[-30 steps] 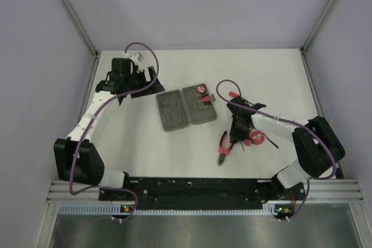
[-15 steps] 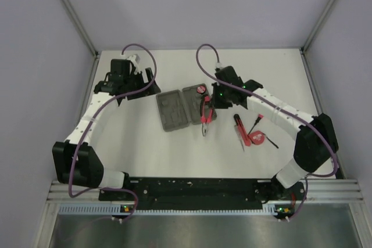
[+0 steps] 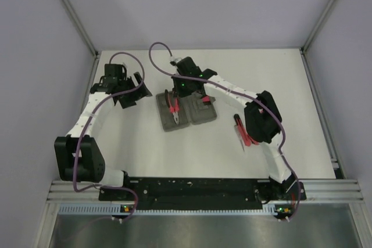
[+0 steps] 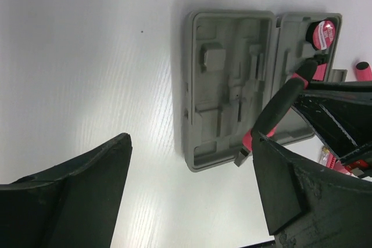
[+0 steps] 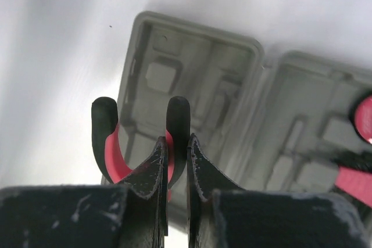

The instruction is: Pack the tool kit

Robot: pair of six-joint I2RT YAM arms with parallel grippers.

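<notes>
The grey clamshell case (image 3: 187, 110) lies open in mid-table, also in the left wrist view (image 4: 229, 103) and right wrist view (image 5: 192, 74). My right gripper (image 3: 177, 92) is shut on one handle of the red-and-black pliers (image 3: 172, 106) and holds them over the case's left half; the handles show between its fingers (image 5: 177, 129). The pliers hang above the case in the left wrist view (image 4: 276, 111). A red tape measure (image 4: 321, 33) sits in the case's right half. My left gripper (image 3: 132, 94) is open and empty, left of the case.
A red-and-black knife (image 3: 239, 129) and other red tools (image 3: 251, 139) lie on the table right of the case, partly under my right arm. Purple cables loop over both arms. Grey walls close in the table at back and sides.
My right gripper picked up the pliers from the table's right side and carried them left and back, over the case's left half. My left gripper shifted slightly left.
</notes>
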